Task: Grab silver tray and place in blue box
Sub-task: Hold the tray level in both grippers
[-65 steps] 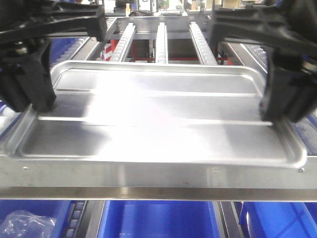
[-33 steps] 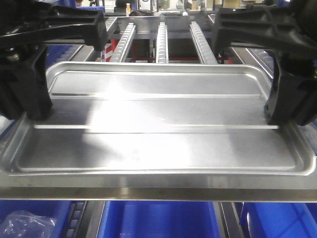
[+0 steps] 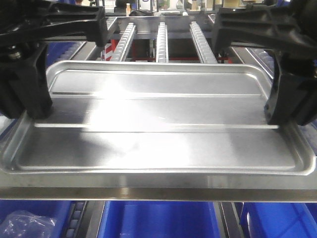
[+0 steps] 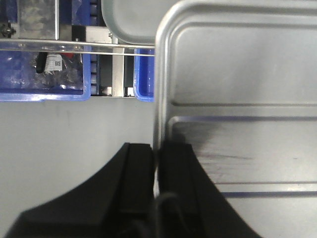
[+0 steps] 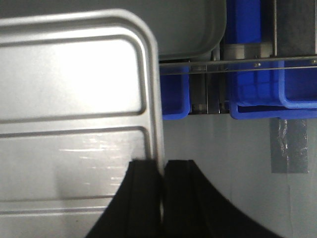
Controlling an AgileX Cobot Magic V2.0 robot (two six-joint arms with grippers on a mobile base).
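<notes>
The tray [image 3: 158,124] lay face up and near level over the roller rack [image 3: 161,44], its long axis running left to right across the robot, ridges along it, short ends toward the arms. The left pincer [image 4: 156,166] was clamped on the left rim and the right pincer [image 5: 162,171] on the right rim, each biting only that thin edge. A blue box [image 3: 158,218] waited below the near rail [image 3: 158,193]. If the arms moved unevenly, a rim would likely twist free — or the tray could snag that rail going down.
</notes>
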